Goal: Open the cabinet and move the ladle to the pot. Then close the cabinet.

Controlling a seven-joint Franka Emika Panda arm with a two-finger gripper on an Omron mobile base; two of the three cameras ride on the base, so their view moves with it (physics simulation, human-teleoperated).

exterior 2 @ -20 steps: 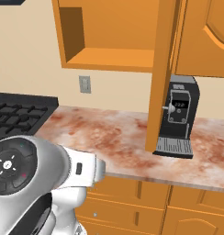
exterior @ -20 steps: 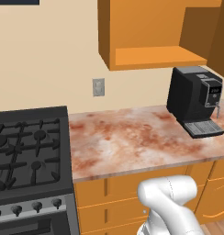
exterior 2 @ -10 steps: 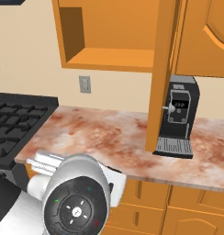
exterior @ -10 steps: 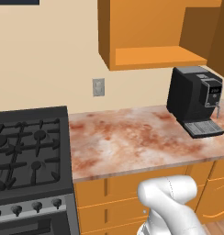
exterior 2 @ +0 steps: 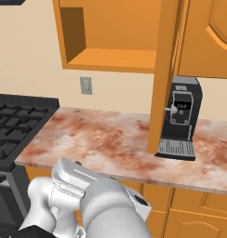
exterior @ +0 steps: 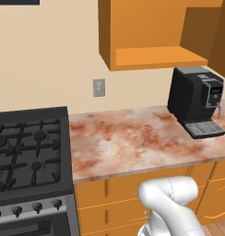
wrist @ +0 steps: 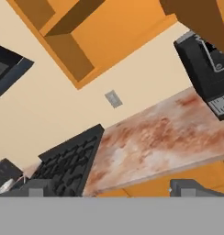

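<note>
Above the marbled counter (exterior: 133, 143) the cabinet (exterior: 151, 32) stands open, its door (exterior 2: 163, 74) swung out edge-on in front of the black coffee machine (exterior: 195, 99) (the panel's display is too small to read), with its long axis upright. No readable writing shows. Against a second ago the scene sits unchanged, while the arm has swung across the right base view. Gripper (wrist: 111, 188) tips stand wide apart, holding nothing. At the left is the gas stove (exterior: 26, 152).
</note>
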